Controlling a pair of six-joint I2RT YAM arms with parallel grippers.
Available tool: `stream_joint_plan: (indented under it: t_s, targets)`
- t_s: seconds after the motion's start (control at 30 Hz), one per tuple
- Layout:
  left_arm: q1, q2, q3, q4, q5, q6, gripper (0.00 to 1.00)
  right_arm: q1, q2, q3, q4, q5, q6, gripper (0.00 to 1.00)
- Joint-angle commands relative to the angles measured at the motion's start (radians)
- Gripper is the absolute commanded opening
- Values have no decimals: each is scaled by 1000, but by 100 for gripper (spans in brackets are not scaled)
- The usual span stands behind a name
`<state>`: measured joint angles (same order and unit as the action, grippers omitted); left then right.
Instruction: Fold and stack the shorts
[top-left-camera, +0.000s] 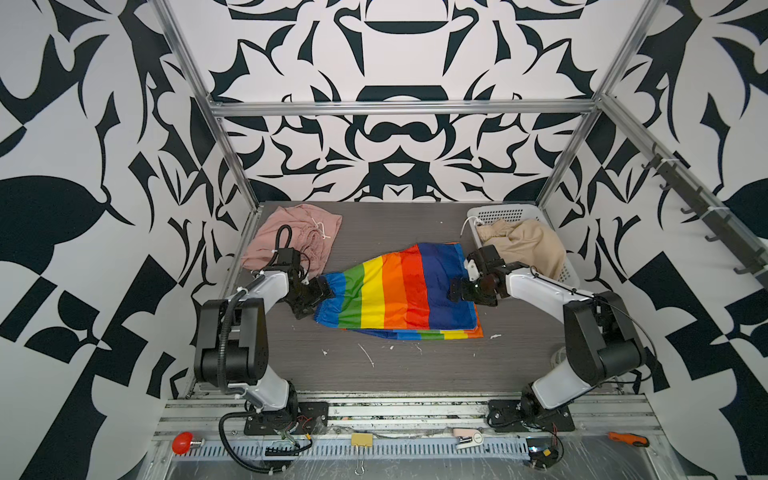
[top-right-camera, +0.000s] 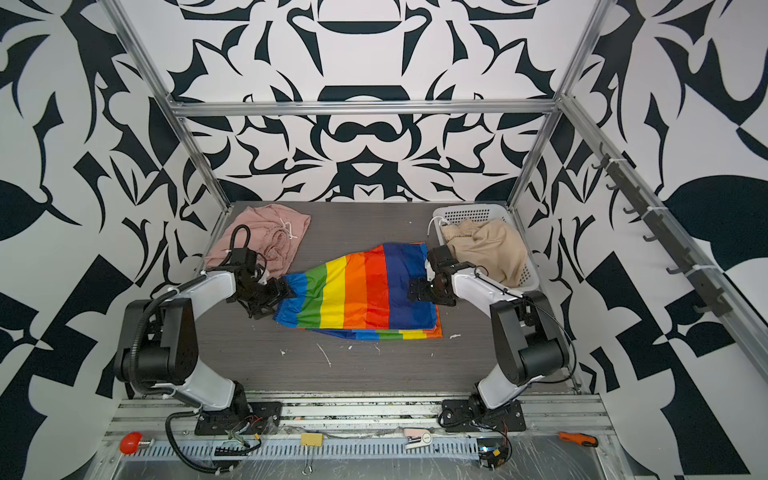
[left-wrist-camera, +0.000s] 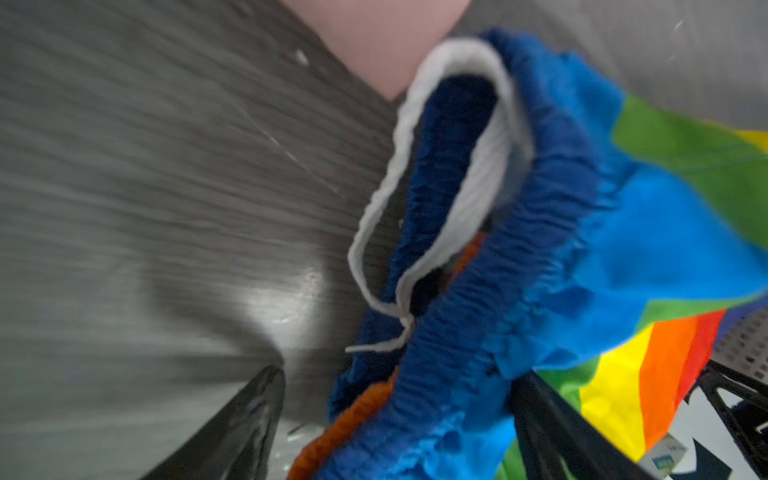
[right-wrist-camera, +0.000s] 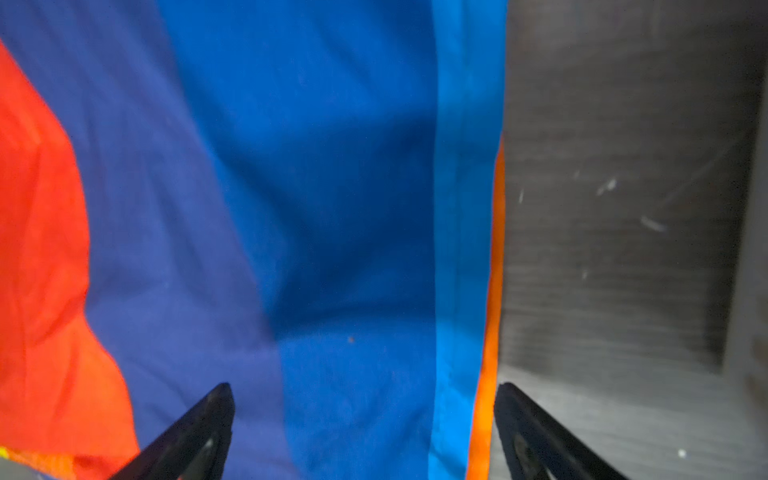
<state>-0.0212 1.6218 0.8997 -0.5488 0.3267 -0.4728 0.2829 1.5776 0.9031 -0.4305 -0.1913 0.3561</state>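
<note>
- Grey wood-grain table (top-left-camera: 415, 365) is carrying everything; no stack is forming on it yet.
- Rainbow-striped shorts (top-left-camera: 399, 291) are lying flat mid-table, with the waist pointing at the left arm and the leg hems at the right arm. A second striped layer is peeking out along the near edge, so I'm reading the legs as doubled over each other. The cross fold is looking not yet done.
- Salmon-pink shorts (top-left-camera: 299, 232) are sitting rumpled in the far-left corner. They aren't reading as a tidy fold, and I can't tell more from the top views.
- Beige shorts (top-left-camera: 528, 245) are slumping in the white basket (top-left-camera: 503, 212) at far right, unfolded and spilling over its near rim.
- Left gripper (top-left-camera: 320, 293) is sitting at the gathered blue waistband with its jaws gaping wide. In the left wrist view the waistband is lying between them, with a gap showing beside one finger (left-wrist-camera: 249, 415), so I'm judging no pinch yet.
- Right gripper (top-left-camera: 455, 291) is hovering over the hem end, jaws spread wide and straddling the hem edge in the right wrist view, clamping nothing.
- White drawstring (left-wrist-camera: 486, 174) is looping loose out of the waistband near the left jaws, looking like a snag risk.
- Progress, as I'm judging it: one pair half folded, two pairs waiting, stacking not started.
</note>
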Motion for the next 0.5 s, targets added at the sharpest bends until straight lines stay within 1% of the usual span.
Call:
stream_joint_plan:
  t_s: [0.0, 0.03, 0.07, 0.1, 0.17, 0.27, 0.33, 0.37, 0.47]
  targets:
    - [-30, 58, 38, -41, 37, 24, 86, 4, -31, -20, 26, -23, -4, 99]
    - [-43, 73, 43, -48, 31, 27, 86, 4, -31, -24, 31, -26, -3, 100]
    - [-56, 88, 50, -56, 21, 34, 80, 4, -31, -29, 33, -27, -2, 100]
    - [-72, 108, 61, -73, 9, 46, 77, 4, -31, -32, 37, -31, -2, 100]
    - [-105, 154, 84, -111, -8, 62, 73, 4, -31, -40, 43, -33, -2, 100]
    - [-141, 214, 115, -154, -29, 87, 52, 4, -32, -47, 53, -33, -1, 100]
    - [-155, 225, 117, -158, -35, 89, 33, 4, -34, -55, 62, -34, 0, 99]
    - [-163, 225, 118, -157, -43, 93, 27, 4, -34, -56, 63, -35, 0, 100]
    - [-205, 233, 153, -192, -101, 115, 20, 3, -33, -63, 72, -42, 0, 99]
